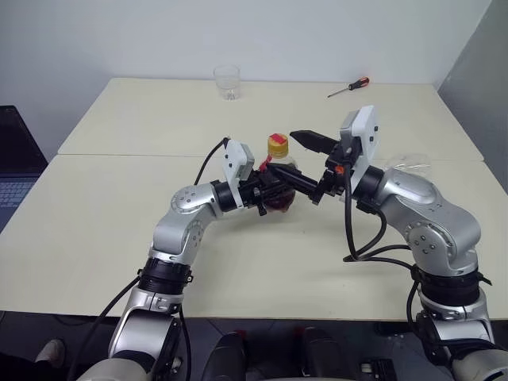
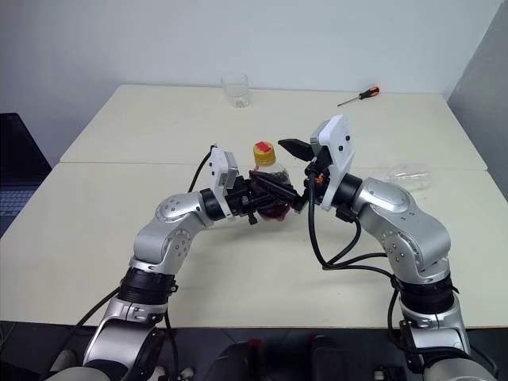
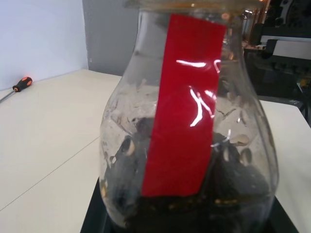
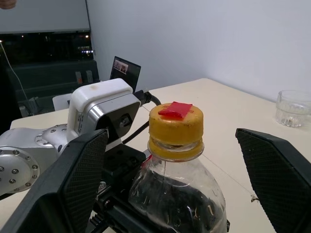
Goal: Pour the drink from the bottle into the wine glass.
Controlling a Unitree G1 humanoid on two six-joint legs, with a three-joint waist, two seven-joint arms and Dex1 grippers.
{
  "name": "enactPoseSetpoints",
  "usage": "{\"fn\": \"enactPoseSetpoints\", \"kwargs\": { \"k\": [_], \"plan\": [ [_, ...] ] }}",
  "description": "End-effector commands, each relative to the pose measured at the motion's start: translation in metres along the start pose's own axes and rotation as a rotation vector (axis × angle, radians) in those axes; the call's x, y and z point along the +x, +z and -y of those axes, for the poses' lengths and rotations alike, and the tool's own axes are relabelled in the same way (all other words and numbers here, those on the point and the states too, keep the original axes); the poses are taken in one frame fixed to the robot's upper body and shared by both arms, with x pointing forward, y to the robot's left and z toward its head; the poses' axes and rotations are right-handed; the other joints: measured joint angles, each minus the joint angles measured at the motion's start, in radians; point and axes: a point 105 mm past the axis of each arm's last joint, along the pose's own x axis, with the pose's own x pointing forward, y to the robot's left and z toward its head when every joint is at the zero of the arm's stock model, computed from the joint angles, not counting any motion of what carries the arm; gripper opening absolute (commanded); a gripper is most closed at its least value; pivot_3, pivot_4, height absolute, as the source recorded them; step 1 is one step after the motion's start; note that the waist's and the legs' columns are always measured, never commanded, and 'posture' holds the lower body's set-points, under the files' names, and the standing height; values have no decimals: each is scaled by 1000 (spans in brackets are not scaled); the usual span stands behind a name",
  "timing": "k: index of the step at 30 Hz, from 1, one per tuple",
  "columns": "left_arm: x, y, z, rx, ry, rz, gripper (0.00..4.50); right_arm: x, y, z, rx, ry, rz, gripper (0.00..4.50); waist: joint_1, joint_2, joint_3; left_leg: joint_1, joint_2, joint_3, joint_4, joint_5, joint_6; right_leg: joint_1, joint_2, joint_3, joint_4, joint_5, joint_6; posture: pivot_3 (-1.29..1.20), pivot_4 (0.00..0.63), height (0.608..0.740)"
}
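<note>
The left gripper (image 1: 270,192) clamped the bottle (image 1: 279,186) above the table (image 1: 119,222), its plain red label strip (image 3: 182,107) bearing no readable writing, while the right gripper's (image 4: 175,179) spread fingers flanked the yellow cap (image 4: 175,127).

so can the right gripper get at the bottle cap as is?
Probably yes. The right gripper is open with a finger on either side of the yellow cap, nothing between them, while the left gripper holds the bottle by its body.
</note>
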Motion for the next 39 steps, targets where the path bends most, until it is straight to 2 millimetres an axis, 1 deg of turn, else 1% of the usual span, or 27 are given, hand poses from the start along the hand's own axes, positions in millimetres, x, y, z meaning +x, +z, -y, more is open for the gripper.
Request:
{"fn": "enactPoseSetpoints", "kwargs": {
  "k": [1,3,9,17,22,28,33,39],
  "plan": [
    [1,21,7,65,-26,61,1392,3,17,2,-57,-10,60,4469,0,0,0,0,0,0,0,0,0,0,0,0,0,0,0,0,150,740],
    [1,21,7,65,-27,61,1392,4,19,3,-58,-17,67,4469,0,0,0,0,0,0,0,0,0,0,0,0,0,0,0,0,150,740],
    [3,25,8,69,-33,69,1392,7,32,12,-62,-42,104,4469,0,0,0,0,0,0,1,0,0,0,0,0,1,0,0,0,150,740],
    [3,24,9,66,-34,69,1392,8,30,14,-74,-49,97,4469,0,0,0,0,0,0,1,0,0,0,0,0,2,0,0,0,150,740],
    [3,24,7,64,-32,68,1392,1,25,19,-93,-72,66,4469,0,0,0,0,0,0,2,0,0,0,0,0,2,0,0,0,150,740],
    [2,24,7,64,-31,65,1392,-13,20,27,-102,-105,28,4469,0,0,0,0,0,0,2,0,0,0,0,0,2,0,0,0,150,740],
    [2,24,6,63,-34,61,1392,-23,18,31,-108,-122,5,4469,0,0,0,0,0,0,2,0,0,0,0,0,2,0,0,0,150,740],
    [3,24,6,63,-35,62,1392,-30,19,35,-102,-147,-5,4469,1,0,0,0,0,0,2,0,0,0,0,0,2,0,0,0,150,740]
  ]
}}
